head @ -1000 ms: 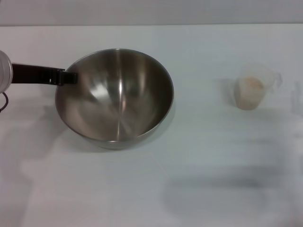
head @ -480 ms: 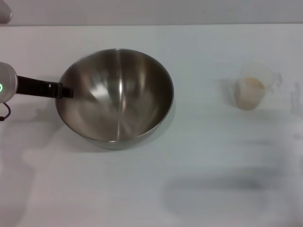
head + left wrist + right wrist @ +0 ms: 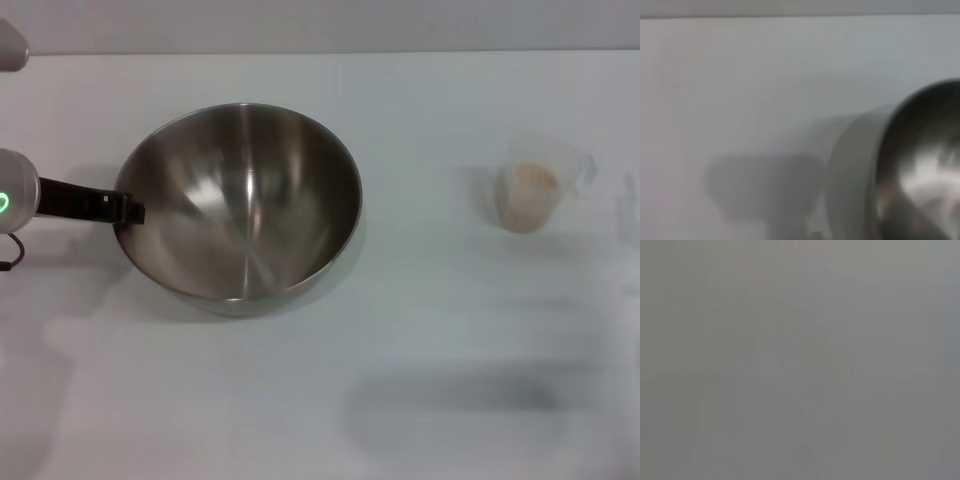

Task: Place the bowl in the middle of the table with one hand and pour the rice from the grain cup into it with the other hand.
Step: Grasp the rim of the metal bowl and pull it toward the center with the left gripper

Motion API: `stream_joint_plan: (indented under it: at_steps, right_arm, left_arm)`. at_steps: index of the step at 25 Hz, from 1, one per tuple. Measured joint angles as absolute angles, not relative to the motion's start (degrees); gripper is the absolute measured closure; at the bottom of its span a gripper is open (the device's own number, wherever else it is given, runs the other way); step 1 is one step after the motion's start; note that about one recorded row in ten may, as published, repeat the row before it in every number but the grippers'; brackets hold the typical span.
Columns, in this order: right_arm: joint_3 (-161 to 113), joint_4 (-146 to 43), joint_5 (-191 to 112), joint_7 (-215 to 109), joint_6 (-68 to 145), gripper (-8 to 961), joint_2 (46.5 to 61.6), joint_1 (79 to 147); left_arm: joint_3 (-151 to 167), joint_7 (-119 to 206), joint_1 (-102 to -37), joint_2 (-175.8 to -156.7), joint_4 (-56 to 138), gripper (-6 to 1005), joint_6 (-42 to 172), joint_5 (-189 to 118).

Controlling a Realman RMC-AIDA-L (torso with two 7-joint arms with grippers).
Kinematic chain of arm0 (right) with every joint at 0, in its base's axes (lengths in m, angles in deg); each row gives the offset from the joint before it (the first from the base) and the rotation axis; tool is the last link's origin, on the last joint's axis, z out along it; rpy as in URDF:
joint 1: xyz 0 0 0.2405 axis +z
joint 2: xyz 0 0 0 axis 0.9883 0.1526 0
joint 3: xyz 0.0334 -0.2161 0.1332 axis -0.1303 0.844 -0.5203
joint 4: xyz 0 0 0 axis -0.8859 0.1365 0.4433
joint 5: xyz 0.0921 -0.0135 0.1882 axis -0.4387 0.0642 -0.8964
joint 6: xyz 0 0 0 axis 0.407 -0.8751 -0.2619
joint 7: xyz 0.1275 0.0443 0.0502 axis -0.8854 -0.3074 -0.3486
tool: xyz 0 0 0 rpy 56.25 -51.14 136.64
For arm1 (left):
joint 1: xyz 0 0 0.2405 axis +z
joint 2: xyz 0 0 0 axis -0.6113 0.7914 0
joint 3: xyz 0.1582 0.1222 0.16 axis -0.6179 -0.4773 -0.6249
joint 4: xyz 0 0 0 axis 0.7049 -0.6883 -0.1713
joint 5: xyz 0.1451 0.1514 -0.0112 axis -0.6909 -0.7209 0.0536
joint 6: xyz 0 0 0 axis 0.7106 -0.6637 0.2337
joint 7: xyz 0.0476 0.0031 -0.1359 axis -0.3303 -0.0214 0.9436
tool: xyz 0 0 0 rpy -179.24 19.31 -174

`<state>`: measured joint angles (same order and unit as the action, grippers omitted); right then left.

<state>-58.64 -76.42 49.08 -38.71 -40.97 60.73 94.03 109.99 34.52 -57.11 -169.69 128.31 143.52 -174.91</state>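
While the bowl [image 3: 240, 205] is seated left of centre on the tabletop [image 3: 420, 330], its left rim is met by the left gripper [image 3: 128, 210]; closure cannot be determined. Rice [image 3: 527, 190] is held in the cup [image 3: 535, 185], well right.

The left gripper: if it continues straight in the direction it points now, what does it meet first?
The left gripper points across the table at the bowl. Its tip is already at the bowl's near rim, so it would probably meet that rim first; whether they touch is unclear.

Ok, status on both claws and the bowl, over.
Left claw at the bowl's left rim. Right claw out of view. Grain cup with rice upright on the right, untouched. Nothing between them.
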Motion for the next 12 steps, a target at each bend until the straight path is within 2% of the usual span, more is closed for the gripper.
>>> stream_joint_plan:
  at_steps: [1, 6, 9, 12]
  right_arm:
    - [-58.55, -76.4, 49.08, -38.71, -41.19, 463, 60.75, 94.07]
    - [-58.48, -76.4, 49.07, -38.69, -41.54, 463, 60.77, 94.12]
    - [-58.46, -76.34, 49.07, -38.68, -41.85, 464, 60.79, 94.1]
    - [-58.44, -76.19, 49.07, -38.66, -42.02, 464, 60.8, 94.01]
  left_arm:
    - [109.36, 34.05, -57.36, -169.68, 128.16, 436, 143.78, -174.93]
    - [107.81, 33.31, -58.26, -169.71, 127.58, 650, 144.18, -175.13]
    - [107.89, 33.62, -58.31, -169.72, 127.56, 837, 144.01, -174.79]
    - [107.91, 33.62, -58.35, -169.71, 127.56, 889, 144.01, -174.77]
